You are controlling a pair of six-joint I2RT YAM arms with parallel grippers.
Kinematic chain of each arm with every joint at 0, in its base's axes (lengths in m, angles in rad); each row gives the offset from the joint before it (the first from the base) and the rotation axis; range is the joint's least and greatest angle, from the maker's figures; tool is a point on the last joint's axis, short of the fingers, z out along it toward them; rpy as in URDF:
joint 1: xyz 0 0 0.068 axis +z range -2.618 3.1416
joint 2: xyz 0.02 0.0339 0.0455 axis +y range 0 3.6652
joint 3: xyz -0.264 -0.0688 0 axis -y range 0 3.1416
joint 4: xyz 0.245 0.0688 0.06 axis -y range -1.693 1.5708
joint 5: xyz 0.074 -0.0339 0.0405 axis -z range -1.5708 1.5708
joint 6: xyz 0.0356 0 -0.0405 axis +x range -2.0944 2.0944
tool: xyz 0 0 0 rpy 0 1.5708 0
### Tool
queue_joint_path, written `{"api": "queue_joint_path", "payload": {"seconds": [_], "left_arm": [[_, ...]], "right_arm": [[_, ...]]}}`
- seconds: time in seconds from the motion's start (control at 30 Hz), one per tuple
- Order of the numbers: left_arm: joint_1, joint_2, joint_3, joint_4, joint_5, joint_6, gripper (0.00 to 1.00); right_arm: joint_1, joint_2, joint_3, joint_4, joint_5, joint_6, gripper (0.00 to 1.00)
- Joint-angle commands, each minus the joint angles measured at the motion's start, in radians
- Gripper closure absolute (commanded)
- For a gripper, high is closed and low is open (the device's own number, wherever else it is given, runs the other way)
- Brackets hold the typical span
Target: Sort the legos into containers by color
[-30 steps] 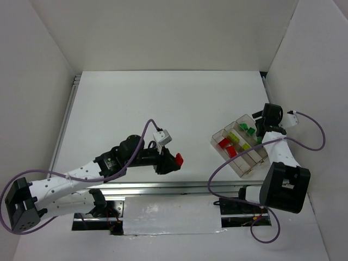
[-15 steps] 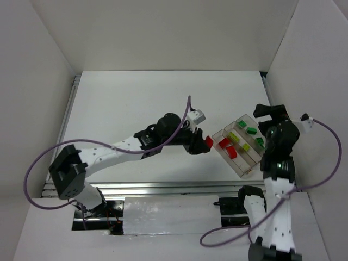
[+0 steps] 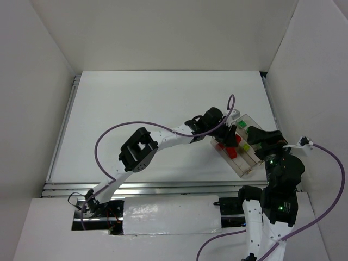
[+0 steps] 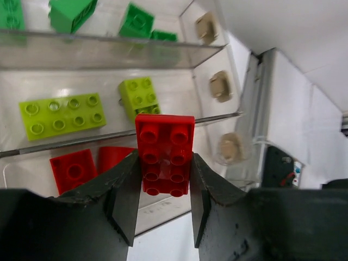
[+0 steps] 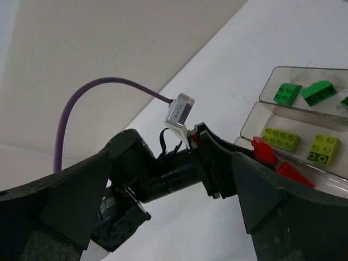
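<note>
My left gripper is opening around a red brick just above the near compartment of the clear three-part tray. That compartment holds a red brick and a red wedge. The middle one holds two yellow-green bricks. The far one holds dark green bricks. In the top view the left gripper reaches over the tray. My right gripper is open and empty, raised beside the tray and facing the left gripper; in the top view it is at the tray's right.
The left arm stretches across the table's middle with its purple cable looping left. White walls enclose the table. The right wall stands close behind the tray. A metal rail runs along the near edge.
My left arm has swung right, carrying the red brick from the table's middle to over the tray. My right arm has pulled back and risen from the tray's far side.
</note>
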Motion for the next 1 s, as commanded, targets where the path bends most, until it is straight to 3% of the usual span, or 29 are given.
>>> {"api": "queue_joint_path", "payload": {"seconds": [0.0, 0.1, 0.23, 0.27, 0.4, 0.53, 0.63, 0.67, 0.77, 0.8, 0.9, 0.97], "left_arm": [[-0.006, -0.013, 0.038, -0.014, -0.008, -0.005, 0.5], [-0.006, -0.064, -0.06, 0.057, -0.027, -0.005, 0.34], [-0.006, -0.079, -0.078, 0.059, -0.016, -0.005, 0.18], [-0.008, -0.087, -0.082, 0.063, -0.009, -0.005, 0.01], [-0.011, -0.17, -0.156, 0.098, -0.025, -0.001, 0.0], [-0.009, -0.388, -0.277, 0.151, -0.084, 0.021, 0.01], [-0.008, -0.548, -0.331, 0.074, -0.261, 0.071, 0.01], [-0.008, -0.587, -0.337, -0.022, -0.328, 0.093, 0.01], [0.008, -0.734, -0.366, -0.244, -0.678, 0.084, 0.0], [0.014, -0.812, -0.378, -0.301, -0.864, 0.068, 0.01], [0.077, -0.961, -0.42, -0.56, -1.153, -0.065, 0.0], [0.115, -1.048, -0.47, -0.711, -1.255, -0.143, 0.01]], "right_arm": [[0.004, 0.029, 0.033, -0.066, -0.058, -0.073, 0.0], [0.004, 0.011, 0.015, -0.047, -0.062, -0.084, 0.0], [0.004, 0.02, 0.008, -0.029, -0.093, -0.087, 0.0], [0.004, 0.023, 0.008, -0.029, -0.102, -0.089, 0.0], [0.004, 0.019, 0.004, -0.024, -0.105, -0.095, 0.0], [0.006, 0.022, -0.004, -0.006, -0.147, -0.138, 0.0], [0.007, 0.032, 0.008, -0.001, -0.21, -0.185, 0.0], [0.009, 0.032, 0.011, -0.003, -0.228, -0.199, 0.0], [0.029, 0.025, 0.062, -0.043, -0.237, -0.254, 0.0], [0.026, 0.022, 0.111, -0.088, -0.228, -0.274, 0.0], [0.073, 0.028, 0.254, -0.199, -0.136, -0.343, 0.0], [0.113, 0.037, 0.35, -0.243, -0.101, -0.374, 0.0]]}}
